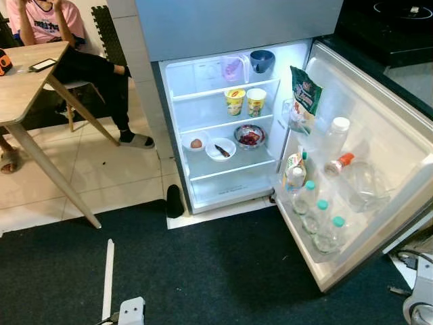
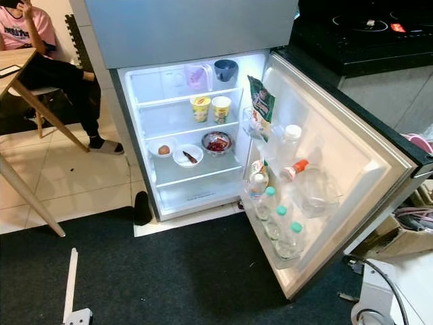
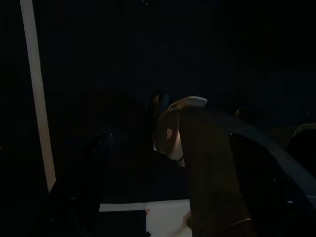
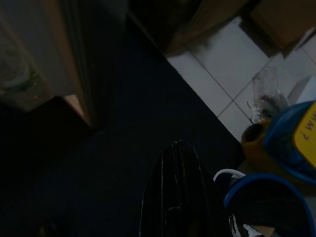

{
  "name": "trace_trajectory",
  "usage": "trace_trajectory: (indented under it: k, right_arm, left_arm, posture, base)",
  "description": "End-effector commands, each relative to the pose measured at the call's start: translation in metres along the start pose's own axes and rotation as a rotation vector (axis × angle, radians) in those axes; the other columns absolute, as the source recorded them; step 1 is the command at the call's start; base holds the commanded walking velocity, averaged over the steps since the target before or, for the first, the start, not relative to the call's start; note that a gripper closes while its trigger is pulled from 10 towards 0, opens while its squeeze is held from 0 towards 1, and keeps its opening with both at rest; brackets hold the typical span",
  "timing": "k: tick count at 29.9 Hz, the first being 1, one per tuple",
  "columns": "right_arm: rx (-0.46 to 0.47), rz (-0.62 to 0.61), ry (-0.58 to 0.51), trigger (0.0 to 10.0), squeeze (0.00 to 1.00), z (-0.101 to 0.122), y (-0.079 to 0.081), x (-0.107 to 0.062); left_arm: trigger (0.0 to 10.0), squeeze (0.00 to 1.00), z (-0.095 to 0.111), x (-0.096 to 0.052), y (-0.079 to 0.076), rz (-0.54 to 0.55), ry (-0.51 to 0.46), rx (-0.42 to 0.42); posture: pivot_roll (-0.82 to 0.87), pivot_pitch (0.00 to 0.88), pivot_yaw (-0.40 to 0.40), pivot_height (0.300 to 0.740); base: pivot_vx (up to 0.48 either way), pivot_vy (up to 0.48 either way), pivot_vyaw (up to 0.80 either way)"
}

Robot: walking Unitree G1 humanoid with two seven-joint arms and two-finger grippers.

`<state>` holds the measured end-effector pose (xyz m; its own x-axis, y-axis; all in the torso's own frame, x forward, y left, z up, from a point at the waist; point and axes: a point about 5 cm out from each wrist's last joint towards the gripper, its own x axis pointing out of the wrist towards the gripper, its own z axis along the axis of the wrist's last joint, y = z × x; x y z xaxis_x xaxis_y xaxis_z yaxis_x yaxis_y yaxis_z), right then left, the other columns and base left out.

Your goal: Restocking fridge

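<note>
The fridge stands open and lit, its door swung out to my right. On the shelves are a blue jug, two yellow cups, an egg in a white bowl, a second white bowl and a glass bowl of red food. The door racks hold a green packet and several clear bottles with teal caps. My right gripper hangs shut over the dark carpet near the door's lower corner. My left gripper hangs low in deep shade.
A person sits at a wooden table at the back left. A black object lies on the floor by the fridge's left corner. A white strip lies on the dark carpet. Cables and boxes crowd the right.
</note>
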<state>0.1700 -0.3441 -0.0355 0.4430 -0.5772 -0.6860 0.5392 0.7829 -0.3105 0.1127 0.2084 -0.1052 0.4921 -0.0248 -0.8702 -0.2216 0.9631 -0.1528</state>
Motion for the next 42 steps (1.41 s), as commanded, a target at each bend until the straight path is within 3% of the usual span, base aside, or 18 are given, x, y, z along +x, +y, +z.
trace_trajectory:
  k: [1,2,3,4,7,9,10,12,17,19,21,26,31,33,41,42]
  right_arm:
    - [0.131,-0.106,-0.075,1.8,0.0,0.024,-0.025,0.003]
    - [0.131,-0.106,-0.075,1.8,0.0,0.024,-0.025,0.003]
    - [0.201,-0.136,-0.115,5.5,0.0,0.036,-0.035,0.003]
    - [0.282,-0.144,-0.175,10.0,0.0,0.053,-0.043,0.003]
    - [0.332,-0.144,-0.214,10.0,0.0,0.064,-0.048,0.002]
    - [0.445,-0.11,-0.306,10.0,0.0,0.09,-0.055,0.0]
    - [0.445,-0.11,-0.306,10.0,0.0,0.09,-0.055,0.0]
    - [0.534,-0.071,-0.4,10.0,0.0,0.117,-0.061,-0.005]
    - [0.58,-0.054,-0.451,10.0,0.0,0.132,-0.064,-0.008]
    - [0.637,0.003,-0.57,10.0,0.0,0.165,-0.067,-0.017]
    - [0.65,0.046,-0.629,10.0,0.0,0.182,-0.065,-0.022]
    - [0.624,0.114,-0.658,10.0,0.0,0.193,-0.057,-0.026]
    - [0.57,0.275,-0.689,10.0,0.0,0.206,-0.038,-0.03]
    - [0.57,0.275,-0.689,10.0,0.0,0.206,-0.038,-0.03]
    - [0.439,0.485,-0.722,10.0,0.0,0.216,-0.016,-0.038]
    - [0.382,0.582,-0.724,10.0,0.0,0.215,-0.007,-0.04]
  left_arm:
    - [10.0,0.0,-0.004,-0.003,0.009,0.021,0.009,0.001]
    - [10.0,0.0,-0.004,-0.003,0.009,0.021,0.009,0.001]
    - [10.0,0.0,-0.004,-0.003,0.01,0.023,0.009,0.003]
    - [10.0,0.0,-0.003,-0.004,0.012,0.026,0.007,0.002]
    - [10.0,0.0,-0.003,-0.004,0.013,0.029,0.006,0.001]
    - [10.0,0.0,0.0,-0.005,0.018,0.046,-0.012,-0.024]
    - [10.0,0.0,0.0,-0.005,0.018,0.046,-0.012,-0.024]
    - [10.0,0.0,0.003,-0.006,0.021,0.061,-0.027,-0.045]
    - [10.0,0.0,0.005,-0.006,0.022,0.063,-0.033,-0.045]
    - [10.0,0.0,0.009,-0.005,0.023,0.059,-0.046,-0.04]
    - [10.0,0.0,0.01,-0.005,0.023,0.057,-0.051,-0.039]
    - [10.0,0.0,0.009,-0.005,0.021,0.055,-0.052,-0.043]
    - [10.0,0.0,0.009,-0.005,0.02,0.053,-0.054,-0.047]
    - [10.0,0.0,0.009,-0.005,0.02,0.053,-0.054,-0.047]
    - [10.0,0.0,0.013,-0.004,0.019,0.048,-0.064,-0.043]
    - [10.0,0.0,0.013,-0.003,0.017,0.044,-0.064,-0.041]
  posture:
    - [-0.02,0.0,0.026,0.74]
    - [-0.02,0.0,0.026,0.74]
    - [-0.02,0.0,0.026,0.74]
    - [-0.02,0.0,0.026,0.74]
    - [-0.02,0.0,0.025,0.74]
    - [-0.03,0.0,0.023,0.74]
    - [-0.03,0.0,0.023,0.74]
    - [-0.02,0.0,0.023,0.74]
    - [-0.02,0.0,0.024,0.74]
    - [-0.02,0.0,0.024,0.74]
    - [-0.02,0.0,0.024,0.74]
    - [-0.02,0.0,0.024,0.74]
    - [-0.02,0.0,0.022,0.74]
    - [-0.02,0.0,0.022,0.74]
    - [-0.02,0.0,0.023,0.74]
    - [-0.02,0.0,0.022,0.74]
  base:
    - [0.0,0.0,0.0]
    - [0.0,0.0,0.0]
    - [0.0,0.0,0.0]
    - [0.0,0.0,0.0]
    - [0.0,0.0,0.0]
    - [0.0,0.0,0.0]
    - [0.0,0.0,0.0]
    - [0.0,0.0,0.0]
    - [0.0,0.0,0.0]
    - [0.0,0.0,0.0]
    - [0.0,0.0,0.0]
    - [0.0,0.0,0.0]
    - [0.0,0.0,0.0]
    - [0.0,0.0,0.0]
    - [0.0,0.0,0.0]
    - [0.0,0.0,0.0]
